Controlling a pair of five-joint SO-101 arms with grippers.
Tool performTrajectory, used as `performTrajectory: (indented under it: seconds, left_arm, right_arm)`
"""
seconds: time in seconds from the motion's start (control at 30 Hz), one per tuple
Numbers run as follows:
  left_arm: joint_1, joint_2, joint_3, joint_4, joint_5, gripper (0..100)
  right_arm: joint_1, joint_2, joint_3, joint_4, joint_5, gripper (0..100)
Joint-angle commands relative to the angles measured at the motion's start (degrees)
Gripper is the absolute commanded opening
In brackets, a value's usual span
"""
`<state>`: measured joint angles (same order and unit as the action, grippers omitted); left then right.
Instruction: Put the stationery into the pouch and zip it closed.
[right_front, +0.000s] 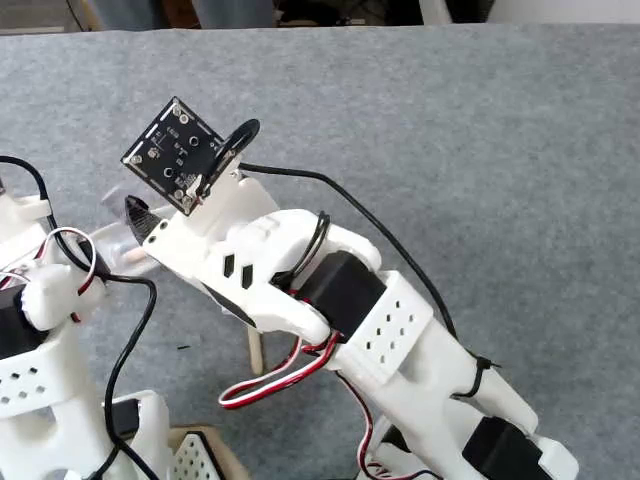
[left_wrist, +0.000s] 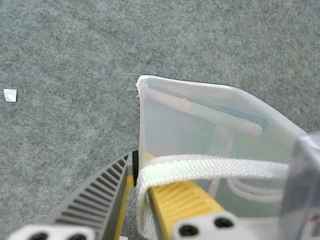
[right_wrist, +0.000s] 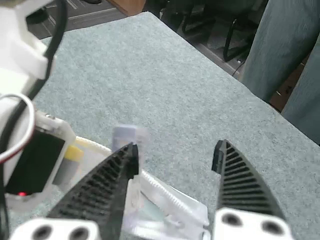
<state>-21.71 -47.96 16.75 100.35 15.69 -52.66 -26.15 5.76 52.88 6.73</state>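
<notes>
Grey table, pouch in left end effector

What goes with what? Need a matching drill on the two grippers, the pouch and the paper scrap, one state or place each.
Things:
1. left gripper
2. right gripper
3. pouch
4. paper scrap

States or places:
A. open
B. lying by itself on the table
C. clamped on the pouch's edge
D. translucent white mesh

Pairs: 1-C, 2-A, 3-D, 4-B
</notes>
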Motion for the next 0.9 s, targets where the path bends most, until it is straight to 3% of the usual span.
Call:
performTrajectory:
  seconds: [0.0,0.3,0.87]
  left_arm:
    - [-0.57,0.62,-0.31,-0.7,-0.35,3]
    - [-0.57,0.62,-0.31,-0.79,-0.35,3]
    - [-0.57,0.53,-0.4,-0.97,-0.35,3]
  right_arm:
    - [-0.7,-0.31,-1.1,-1.05,0.62,25.1]
    - [-0.7,-0.31,-0.75,-0.62,1.32,25.1]
    - [-2.99,-9.89,-0.75,13.54,0.88,25.1]
